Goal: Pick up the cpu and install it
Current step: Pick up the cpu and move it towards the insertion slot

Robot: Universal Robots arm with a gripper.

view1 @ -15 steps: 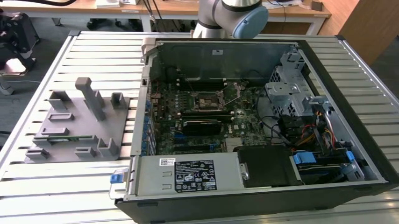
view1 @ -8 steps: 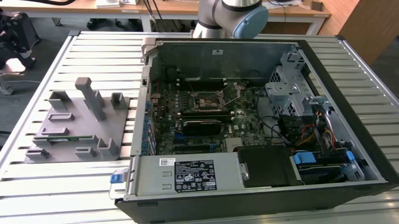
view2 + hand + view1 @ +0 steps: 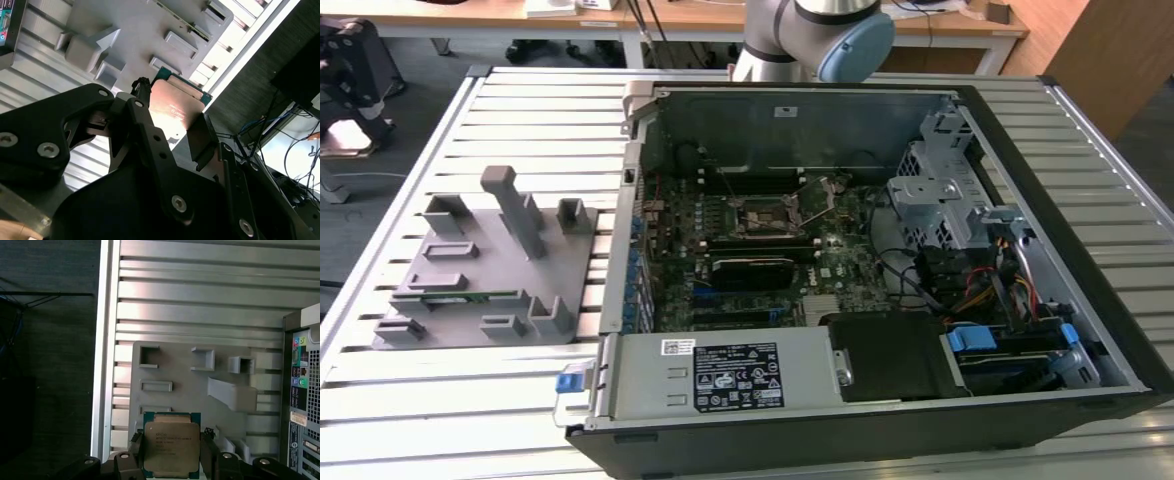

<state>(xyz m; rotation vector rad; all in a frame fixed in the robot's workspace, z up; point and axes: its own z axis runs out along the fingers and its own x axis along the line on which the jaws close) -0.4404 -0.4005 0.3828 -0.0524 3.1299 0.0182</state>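
1. While the table (image 3: pixel 520 110) bears the open case (image 3: pixel 720 375) at the exterior view's right, the grey tray (image 3: pixel 200 385) lies at its left.
2. Over the tray's edge hangs the cpu (image 3: pixel 171 447), metal top showing.
3. Both fingers (image 3: pixel 208 455) are clamped on its opposite edges. Holding it level and steady, by the edges alone, looks wisest.

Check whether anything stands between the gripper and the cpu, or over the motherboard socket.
Nothing visible. The gripper is shut on the cpu above the tray; in the exterior view the socket looks uncovered in the open case.
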